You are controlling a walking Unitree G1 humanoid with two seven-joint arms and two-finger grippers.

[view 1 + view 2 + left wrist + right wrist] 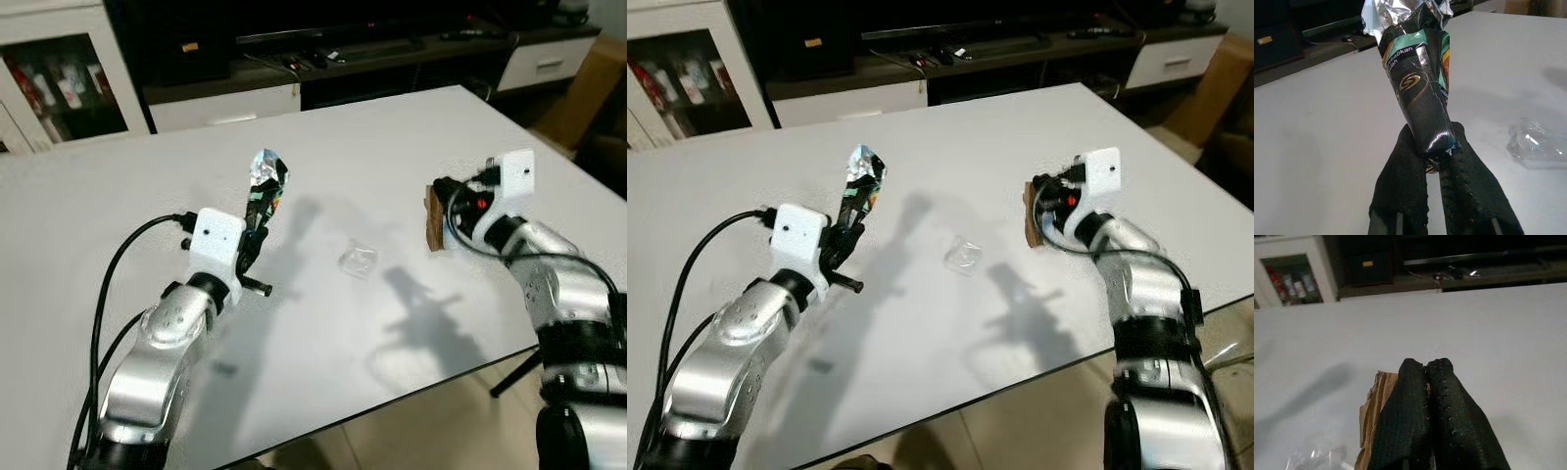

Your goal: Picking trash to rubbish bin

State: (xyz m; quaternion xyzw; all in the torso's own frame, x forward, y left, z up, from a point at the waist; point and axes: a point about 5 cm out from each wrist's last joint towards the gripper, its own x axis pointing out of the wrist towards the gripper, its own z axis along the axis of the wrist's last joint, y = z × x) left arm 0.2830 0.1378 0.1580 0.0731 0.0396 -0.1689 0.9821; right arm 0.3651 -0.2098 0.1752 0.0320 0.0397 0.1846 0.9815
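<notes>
Wrapper point(265, 192) upright in left end effector point(1437, 156), foil end up.

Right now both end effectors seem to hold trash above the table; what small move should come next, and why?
Probably turn away from the white table to look for a bin. The left end effector is shut on a snack wrapper, and the right end effector on a brown cardboard scrap, so neither could yet take the clear plastic piece lying between them.
</notes>
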